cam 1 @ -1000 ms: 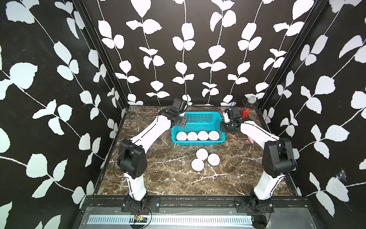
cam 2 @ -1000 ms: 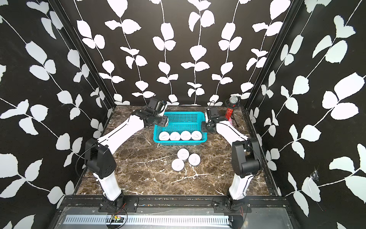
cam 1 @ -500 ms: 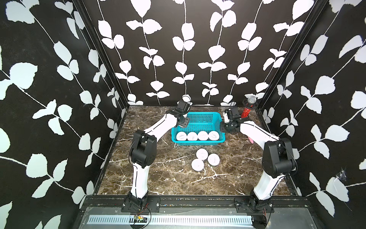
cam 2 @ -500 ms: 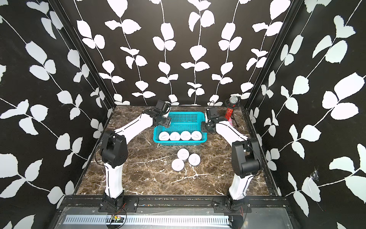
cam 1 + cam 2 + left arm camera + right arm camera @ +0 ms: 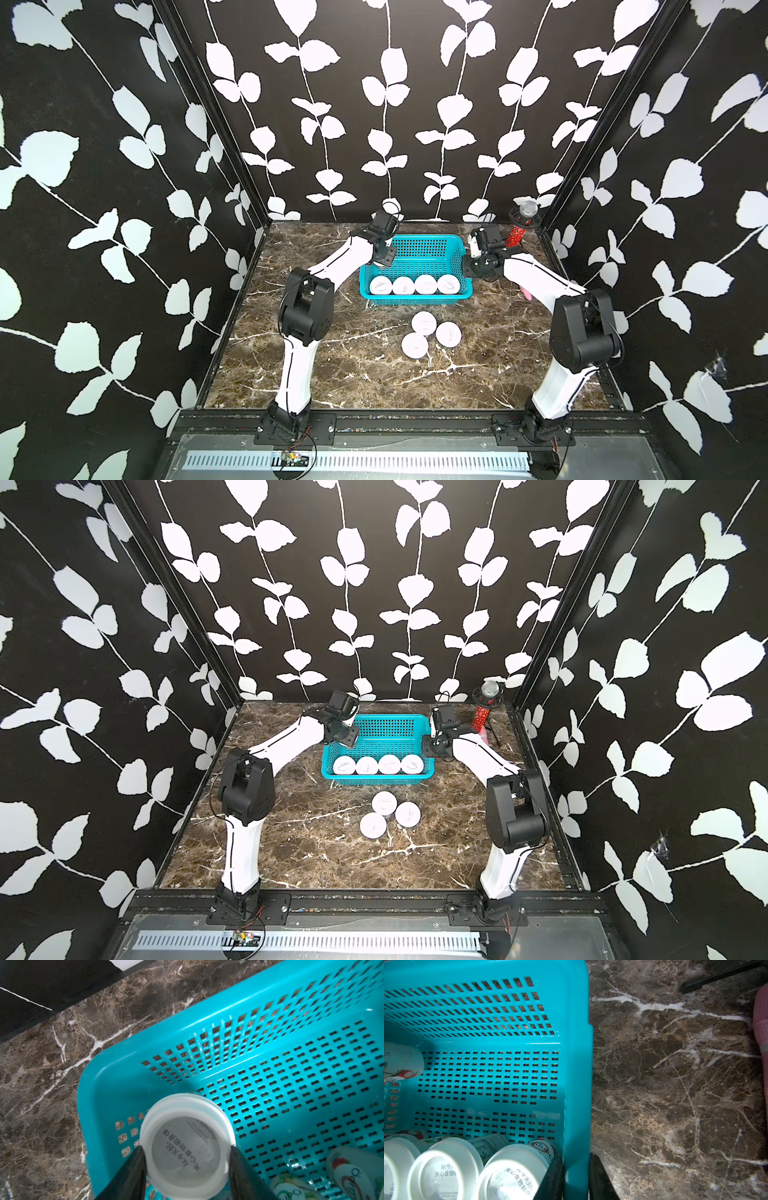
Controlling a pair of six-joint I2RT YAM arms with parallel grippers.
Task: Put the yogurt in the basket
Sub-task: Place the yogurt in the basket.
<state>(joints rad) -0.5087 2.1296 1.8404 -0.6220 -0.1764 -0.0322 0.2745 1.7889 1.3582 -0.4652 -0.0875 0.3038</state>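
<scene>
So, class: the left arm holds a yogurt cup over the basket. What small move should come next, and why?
Probably lower it and open the jaws: the left gripper holds the yogurt cup above a bare corner of the basket, whose rim the right gripper grips.

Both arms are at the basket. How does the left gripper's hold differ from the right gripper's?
The left gripper holds a yogurt cup by its white lid; the right gripper clamps the side wall of the basket. The left gripper's jaws stand wide around the lid; the right gripper's are nearly shut, one inside the wall, one outside. Both grip something at the basket.
</scene>
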